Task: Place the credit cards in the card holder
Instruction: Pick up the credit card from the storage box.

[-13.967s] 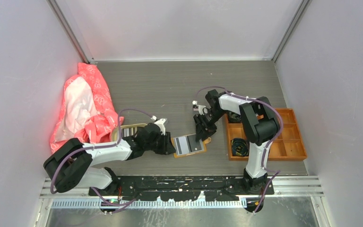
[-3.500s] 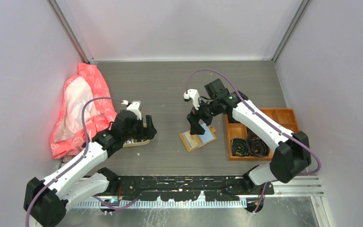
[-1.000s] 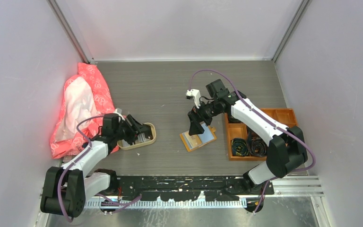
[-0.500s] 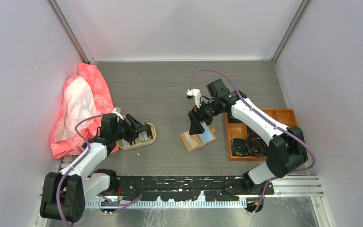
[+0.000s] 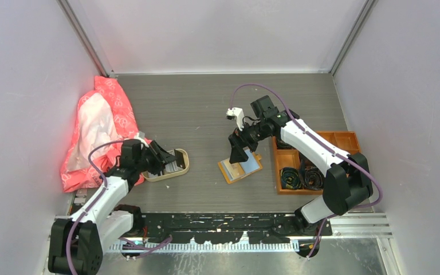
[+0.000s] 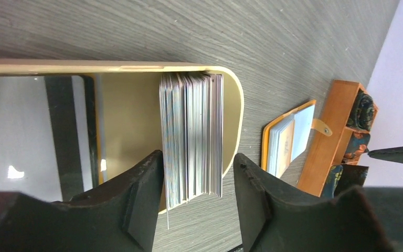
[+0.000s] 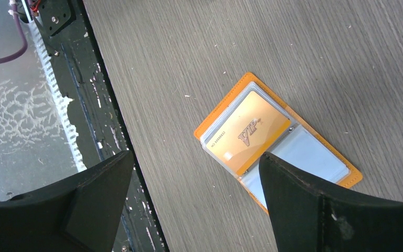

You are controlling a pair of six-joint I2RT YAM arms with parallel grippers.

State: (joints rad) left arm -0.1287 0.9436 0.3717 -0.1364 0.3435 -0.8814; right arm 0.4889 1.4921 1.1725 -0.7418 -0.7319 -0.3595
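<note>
Left fingers (image 6: 136, 210) hide part of the beige tray.

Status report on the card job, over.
Left end effector open, straddling card stack in tray. Right end effector open over open card holder. No obstruction seen.

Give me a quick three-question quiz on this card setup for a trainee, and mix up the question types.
1. True or false: the left gripper is shut on a single card.
2. What shows in a slot of the open card holder? A) a gold VIP card B) a striped card C) a coin
3. In the top view, what sits just right of the card holder?

Key:
1. False. It is open, straddling the stack of credit cards standing on edge in the beige tray.
2. A.
3. The orange box holding black coils.
</note>
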